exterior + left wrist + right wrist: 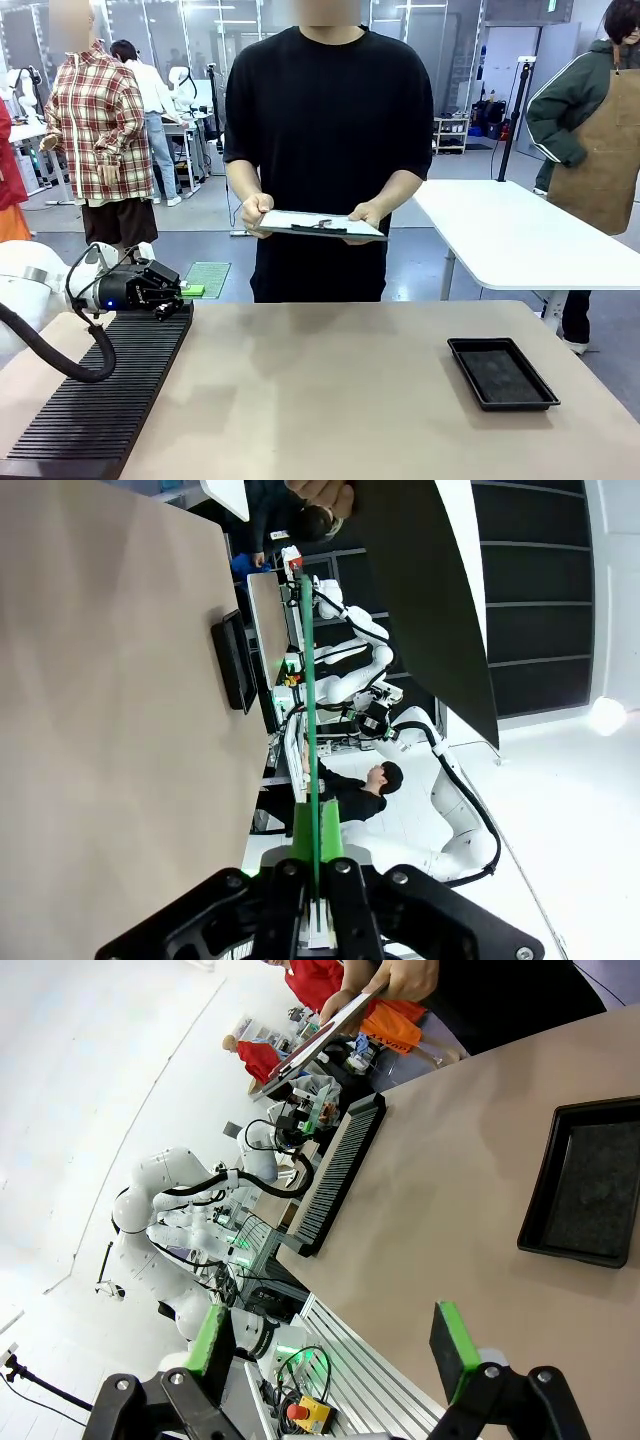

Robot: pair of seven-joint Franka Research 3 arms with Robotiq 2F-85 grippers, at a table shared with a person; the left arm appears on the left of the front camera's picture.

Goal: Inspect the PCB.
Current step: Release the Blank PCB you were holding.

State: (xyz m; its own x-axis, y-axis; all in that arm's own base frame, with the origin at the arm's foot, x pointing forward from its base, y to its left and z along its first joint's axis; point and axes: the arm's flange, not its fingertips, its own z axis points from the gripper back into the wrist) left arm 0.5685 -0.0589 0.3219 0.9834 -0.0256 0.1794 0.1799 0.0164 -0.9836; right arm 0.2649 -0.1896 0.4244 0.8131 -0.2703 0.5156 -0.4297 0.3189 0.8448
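Note:
In the front view my left gripper [188, 291] hangs above the far end of the black slotted rack [100, 395]. It is shut on the near edge of the PCB [209, 277], a pale green patterned board held out flat toward the person. The left wrist view shows the PCB [309, 710] edge-on as a thin green line rising from my shut left gripper [318, 885]. My right gripper [330, 1345] stands open above the table with nothing between its green pads [211, 1338].
Across the table a person holds a clipboard [320, 225] with white paper in both hands. A shallow black tray [502, 373] lies at the table's right, also in the right wrist view [590, 1185]. The rack [335, 1175] runs along the table's left side.

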